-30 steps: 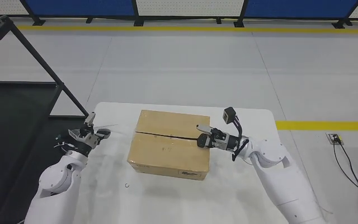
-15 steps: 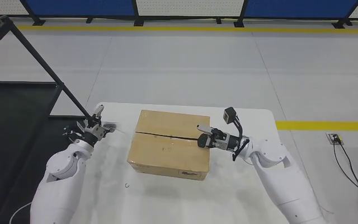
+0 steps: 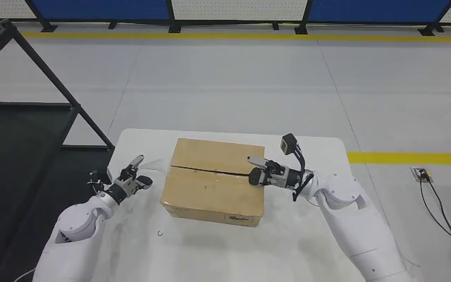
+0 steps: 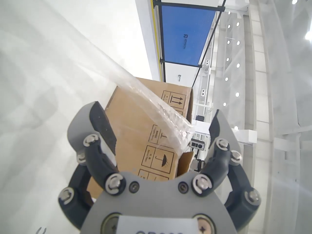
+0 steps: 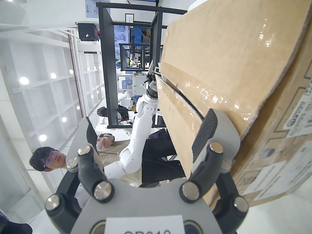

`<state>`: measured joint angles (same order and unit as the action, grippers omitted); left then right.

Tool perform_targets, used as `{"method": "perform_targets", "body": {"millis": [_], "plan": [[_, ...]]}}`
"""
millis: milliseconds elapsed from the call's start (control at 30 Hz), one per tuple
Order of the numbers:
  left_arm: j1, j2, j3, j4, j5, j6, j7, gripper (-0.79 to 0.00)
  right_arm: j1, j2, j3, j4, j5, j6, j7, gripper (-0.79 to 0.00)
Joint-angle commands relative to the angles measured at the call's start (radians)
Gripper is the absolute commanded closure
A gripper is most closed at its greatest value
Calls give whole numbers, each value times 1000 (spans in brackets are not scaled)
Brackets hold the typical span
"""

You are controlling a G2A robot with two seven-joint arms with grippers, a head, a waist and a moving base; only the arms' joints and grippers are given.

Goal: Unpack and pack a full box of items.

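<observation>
- Cardboard box (image 3: 211,180) sits mid-table (image 3: 303,240) with its flaps down. The centre seam (image 3: 204,170) runs left to right and is slightly gapped.
- Right gripper (image 3: 255,175) is at the right end of the seam with its jaws apart and nothing held. One pad lies on the top flap's edge and the other hangs clear of the box.
- Left gripper (image 3: 134,173) is just off the box's left end, low over the table, jaws wide and empty.
- A strip of clear tape (image 4: 146,93) trails off the box's left end. The jaws aren't pinching it, and I can't tell where its free end goes.
- Handling, my read:
  - The corrugated board is stiff, but a single flap bends easily.
  - The task calls the box full, so assume it's heavy and don't lift it by a flap.
  - Best hold is the flap's free edge at the seam, with one pad slipped under it, then hinge it outward.
  - The shiny tape film left along the seam looks slick, so pads may slide there.
  - The tape is flimsy and sticky and will likely cling to the pads.
</observation>
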<state>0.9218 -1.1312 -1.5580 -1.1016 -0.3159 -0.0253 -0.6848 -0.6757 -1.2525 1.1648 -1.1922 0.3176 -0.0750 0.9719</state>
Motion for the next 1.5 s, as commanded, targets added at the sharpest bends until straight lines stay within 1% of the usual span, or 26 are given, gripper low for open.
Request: {"method": "perform_targets", "body": {"millis": [0,100,233,467,667,833,1000,1167,1300,1400,1467], "plan": [[23,3,-10,-35,-4,-1,6,-785,4,-1,-4,2,1,0,2,-785],[34,2,-10,-67,-12,11,45,-785,9,-1,-9,5,1,0,3,-785],[10,-6,16,-72,-28,25,97,-785,10,-1,-14,5,1,-2,3,-785],[-70,-20,65,-3,-46,39,163,-785,-12,5,-1,-9,3,-10,-8,-785],[-101,-29,63,39,-108,-15,213,-785,-34,10,13,-27,5,-10,-16,-785],[-110,-33,53,45,-160,-58,215,-785,-40,12,14,-35,7,-8,-17,-785],[-121,-36,50,43,-193,-69,218,-785,-39,13,11,-35,10,-10,-15,-785],[-144,-41,57,60,-228,-40,223,-785,-44,16,15,-38,11,-16,-16,-785],[-160,-44,80,80,-203,-16,229,-785,-52,19,22,-43,12,-18,-17,-785],[-170,-43,104,95,-165,15,201,-785,-57,20,25,-47,13,-20,-17,-785],[-173,-41,119,105,-136,33,155,-785,-59,21,26,-48,15,-19,-18,-785]]}}
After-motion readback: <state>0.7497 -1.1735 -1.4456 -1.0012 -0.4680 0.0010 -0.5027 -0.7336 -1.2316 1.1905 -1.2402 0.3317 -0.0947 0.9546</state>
